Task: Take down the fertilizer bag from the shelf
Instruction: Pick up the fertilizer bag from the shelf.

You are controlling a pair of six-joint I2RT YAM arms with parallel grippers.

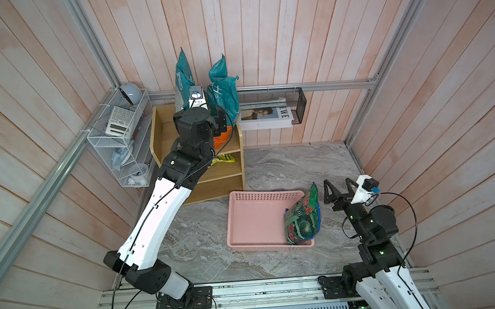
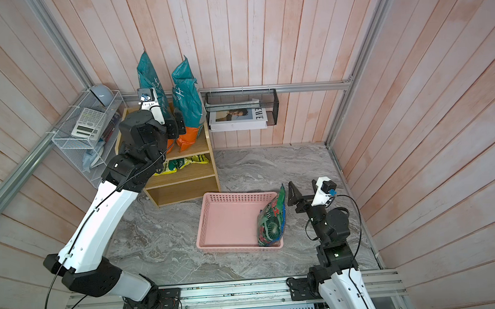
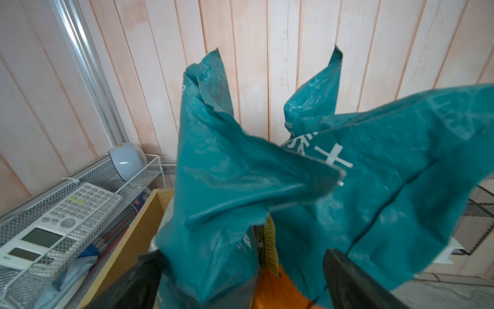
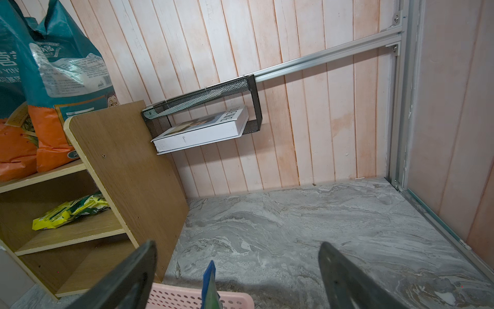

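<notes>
Your left gripper (image 3: 240, 256) is up at the top tier of the shelf (image 1: 165, 130), jaws wide apart, nothing clamped. In the wrist view the jaws frame the lower body of the left teal bag (image 3: 213, 174) and the inner edge of the right teal bag (image 3: 401, 174). I can't tell if either finger touches.

Both bags stand upright on the top tier, backs to the wall (image 1: 263, 44), tops crumpled and flopping. That's probably why you're coming in low on the body: the top folds give nothing firm to pinch.

Watch it: the bags sit side by side, touching or nearly so. With the jaws that wide you could close on both, or shove one off the open front. Pick one and centre on it.

A yellow pack (image 1: 226, 158) lies flat on the middle tier, partly hidden by your arm. It isn't clear which of these counts as the fertilizer bag. Your aim says teal.

Your right gripper (image 1: 338, 185) sits low just beside the pink basket (image 1: 260, 193), jaws apart, empty. A green bag (image 1: 303, 219) stands in the basket at the end nearest that gripper, propped on the basket wall. The basket sits in front of the shelf, so it's likely the drop spot. The right arm is well apart from the shelf, out of your path.

Nothing teal is off the shelf yet.
</notes>
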